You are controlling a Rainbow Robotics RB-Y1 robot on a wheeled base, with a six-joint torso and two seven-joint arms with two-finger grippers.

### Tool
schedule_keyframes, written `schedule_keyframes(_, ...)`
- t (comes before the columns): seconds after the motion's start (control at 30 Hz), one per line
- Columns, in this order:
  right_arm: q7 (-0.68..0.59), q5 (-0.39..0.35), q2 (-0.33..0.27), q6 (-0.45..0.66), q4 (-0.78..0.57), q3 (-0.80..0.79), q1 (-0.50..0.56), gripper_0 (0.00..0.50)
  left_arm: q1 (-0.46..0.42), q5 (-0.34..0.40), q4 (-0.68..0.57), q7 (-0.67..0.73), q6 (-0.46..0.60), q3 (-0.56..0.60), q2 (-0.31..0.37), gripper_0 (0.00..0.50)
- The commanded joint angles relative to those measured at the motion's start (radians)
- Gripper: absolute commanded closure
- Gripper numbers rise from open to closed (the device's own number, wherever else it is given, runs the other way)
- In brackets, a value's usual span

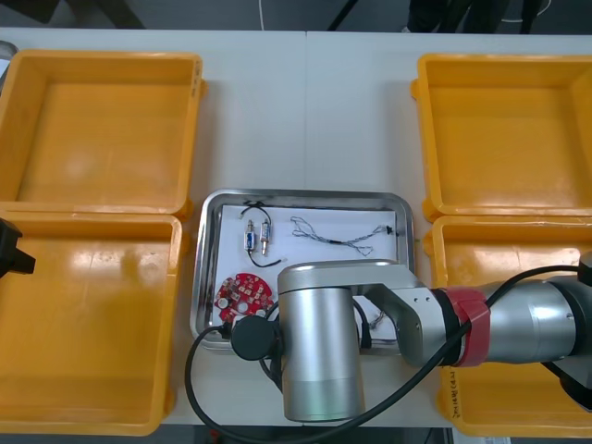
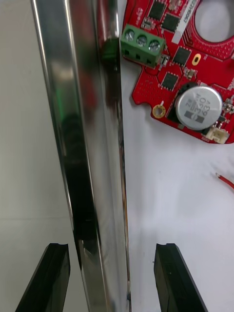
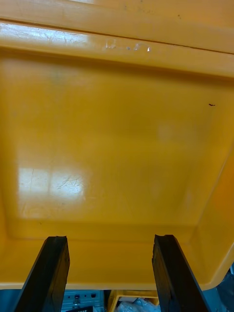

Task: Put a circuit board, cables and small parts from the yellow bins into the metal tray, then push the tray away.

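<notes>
The right arm (image 1: 435, 319) is reaching in from the right and covering the near edge of the tray (image 1: 301, 196), which is sitting on the table (image 1: 305, 111) between the four bins. The right gripper (image 2: 111, 248) is hanging low with its fingers apart and clamped on nothing. The tray's shiny rim is running up between them, so one finger (image 2: 53, 278) is standing outside over the table and the other inside over the white floor. Whether either finger is touching the rim cannot be told.

The board (image 1: 242, 291) is lying flat in the tray's near left part, just beyond the right gripper and close to the rim. Two small metal parts (image 1: 256, 236) are lying side by side in the far left part, with a black cable (image 1: 262, 263) curling just near of them. A twisted cable (image 1: 338, 236) is stretching across the far right part. A red wire end (image 2: 224, 181) is poking in over the white floor, near the board.

The left gripper (image 3: 110, 239) is waiting at the table's left side, fingers apart and holding nothing, over the bare floor of a left bin (image 3: 117, 146). The far right bin (image 1: 509, 134) is lying bare as well.
</notes>
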Motion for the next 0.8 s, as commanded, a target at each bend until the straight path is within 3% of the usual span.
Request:
schedule_keyframes(0.03, 0.029, 0.02, 0.044, -0.019, 0.015, 0.029, -0.027, 0.0, 0.022, -0.009, -0.023, -0.083, -0.007, 0.03, 0.04, 0.0)
schedule_keyframes(0.4, 0.026, 0.039, 0.046, -0.031, 0.024, 0.043, -0.025, 0.001, 0.022, -0.009, -0.023, -0.083, -0.007, 0.03, 0.04, 0.0)
schedule_keyframes(0.43, 0.026, 0.038, 0.046, -0.031, 0.024, 0.043, -0.025, 0.1, 0.022, -0.009, -0.023, -0.083, -0.007, 0.03, 0.04, 0.0)
schedule_keyframes(0.47, 0.025, 0.038, 0.046, -0.031, 0.023, 0.043, -0.025, 0.155, 0.022, -0.009, -0.023, -0.083, -0.007, 0.03, 0.04, 0.0)
schedule_keyframes(0.53, 0.023, 0.038, 0.047, -0.031, 0.023, 0.043, -0.025, 0.414, 0.022, -0.009, -0.023, -0.083, -0.007, 0.03, 0.04, 0.0)
schedule_keyframes(0.57, 0.022, 0.038, 0.046, -0.031, 0.023, 0.043, -0.03, 0.468, 0.022, -0.009, -0.023, -0.083, -0.007, 0.03, 0.04, 0.0)
schedule_keyframes(0.63, 0.022, 0.038, 0.046, -0.031, 0.023, 0.046, -0.037, 0.5, 0.022, -0.009, -0.023, -0.083, -0.007, 0.03, 0.04, 0.0)
schedule_keyframes(0.8, 0.022, 0.039, 0.046, -0.033, 0.023, 0.051, -0.056, 0.5, 0.022, -0.009, -0.023, -0.083, -0.007, 0.03, 0.04, 0.0)
